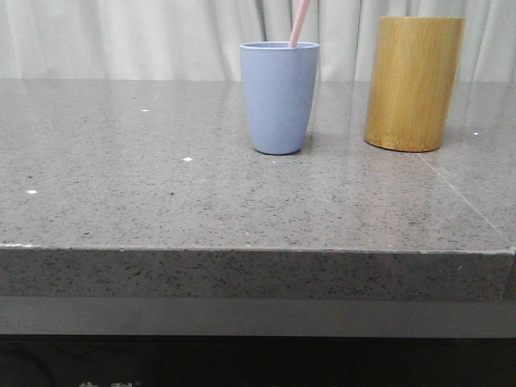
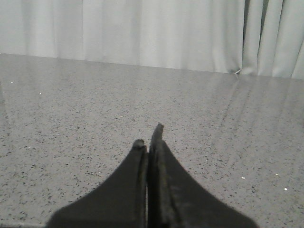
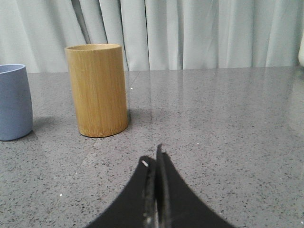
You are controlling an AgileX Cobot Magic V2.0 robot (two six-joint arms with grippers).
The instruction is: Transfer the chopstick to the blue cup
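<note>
The blue cup (image 1: 279,97) stands upright at the table's middle back. A pale pink chopstick (image 1: 299,22) leans out of its mouth; only its slim upper end shows. The cup's edge also shows in the right wrist view (image 3: 13,102), where no chopstick is in sight. My left gripper (image 2: 149,137) is shut and empty, low over bare table. My right gripper (image 3: 153,156) is shut and empty, a little short of the bamboo holder. Neither gripper shows in the front view.
A taller yellow-brown bamboo holder (image 1: 413,84) stands right of the blue cup, also in the right wrist view (image 3: 97,89). The grey speckled stone table (image 1: 161,201) has its front edge near me. White curtains (image 1: 121,36) hang behind.
</note>
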